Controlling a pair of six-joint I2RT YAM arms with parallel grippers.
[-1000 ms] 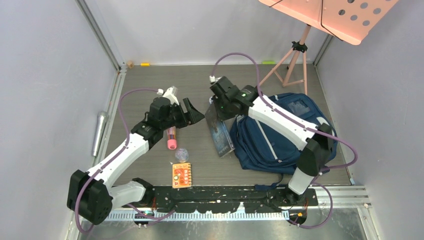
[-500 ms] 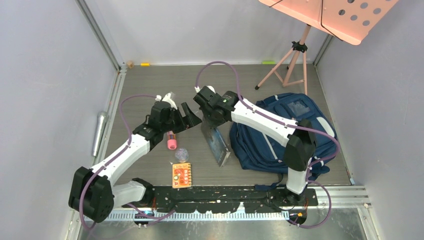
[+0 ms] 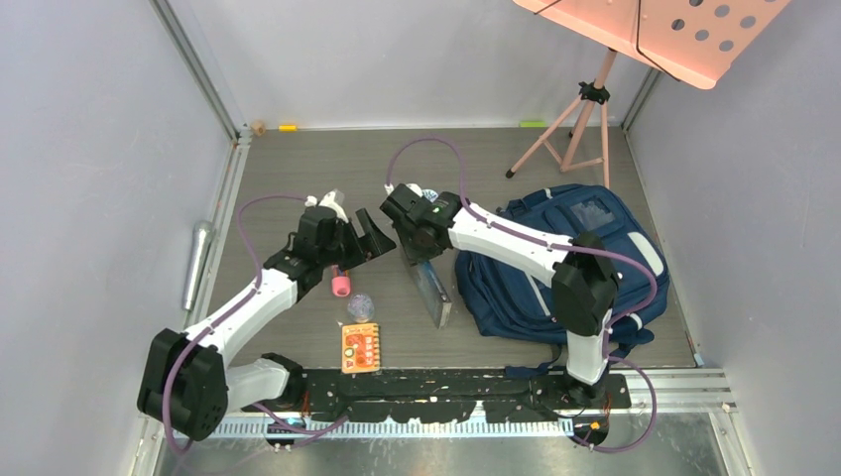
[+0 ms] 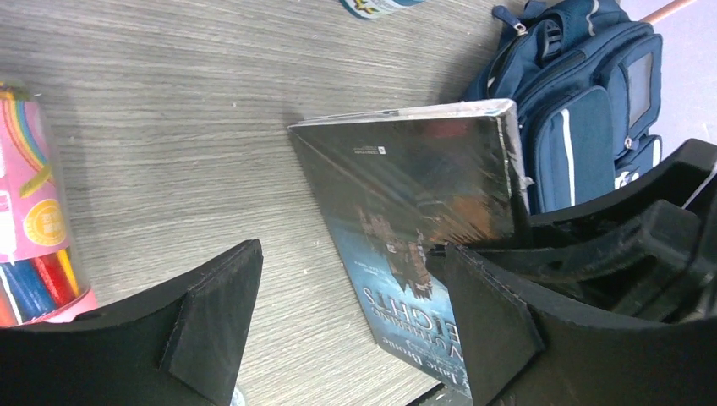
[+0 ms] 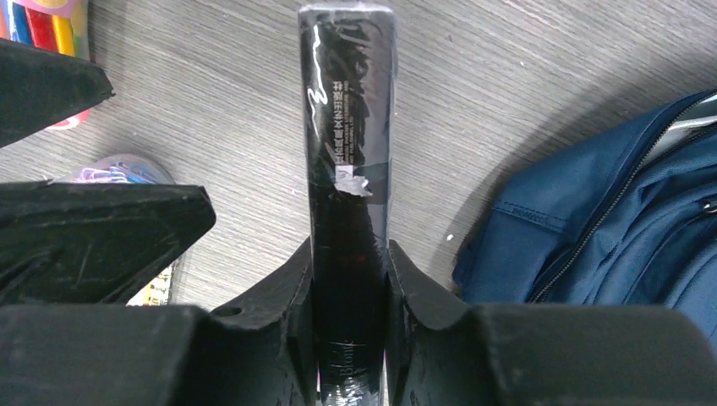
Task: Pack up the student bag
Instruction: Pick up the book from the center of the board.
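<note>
Nothing looks packed yet: just beside the navy backpack my right gripper clamps 1 book on edge, while my left gripper gapes empty.

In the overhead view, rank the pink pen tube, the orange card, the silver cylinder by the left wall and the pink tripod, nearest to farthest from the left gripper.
1. Pink pen tube, just below the left gripper, toward the arm bases.
2. Orange card, farther down, close to the base rail.
3. Silver cylinder, off at the left wall.
4. Pink tripod, in the far right corner.
</note>
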